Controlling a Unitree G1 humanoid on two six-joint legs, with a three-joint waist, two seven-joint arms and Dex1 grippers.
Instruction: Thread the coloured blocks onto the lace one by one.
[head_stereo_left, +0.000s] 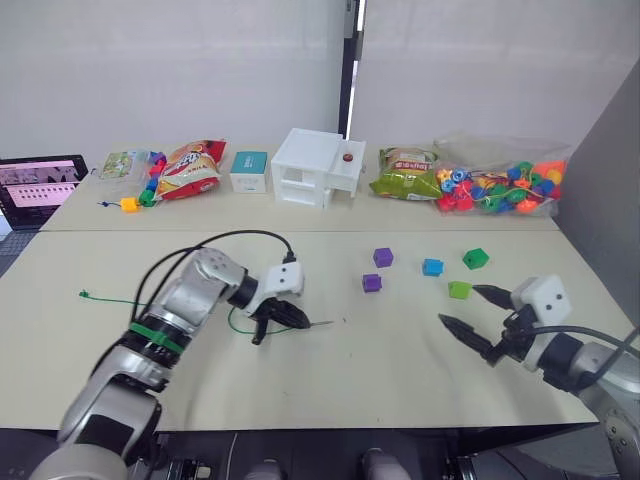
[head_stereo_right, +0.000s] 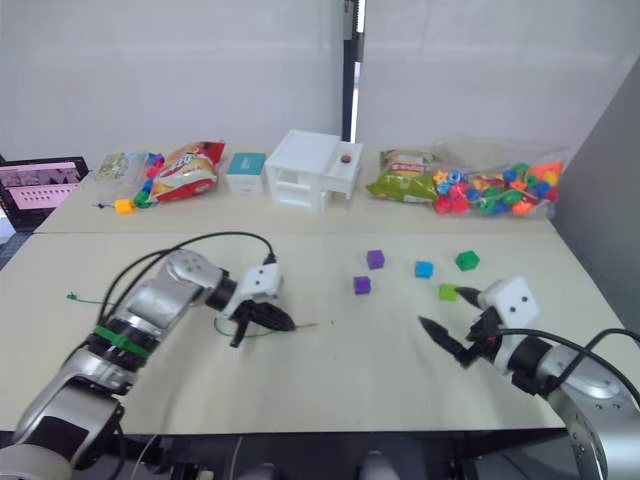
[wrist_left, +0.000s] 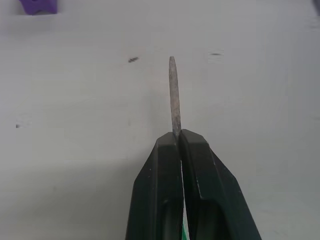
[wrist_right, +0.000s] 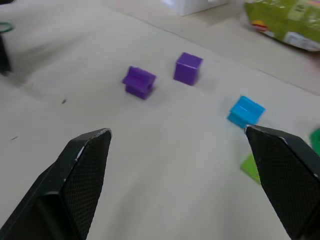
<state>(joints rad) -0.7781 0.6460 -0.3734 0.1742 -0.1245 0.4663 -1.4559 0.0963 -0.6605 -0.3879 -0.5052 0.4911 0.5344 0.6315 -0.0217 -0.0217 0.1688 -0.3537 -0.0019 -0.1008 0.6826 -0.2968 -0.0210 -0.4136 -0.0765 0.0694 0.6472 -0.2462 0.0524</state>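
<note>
The left claw is pinched on the stiff grey tip of the thin green lace. The right claw is spread wide, with five small coloured plastic blocks loose on the beige surface at its eleven o'clock.

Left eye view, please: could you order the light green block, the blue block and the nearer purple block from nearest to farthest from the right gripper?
1. Light green block: nearest, just ahead of the open right gripper.
2. Blue block: farther back, slightly to the left.
3. Nearer purple block: farthest, well to the left, toward the table's middle.
</note>
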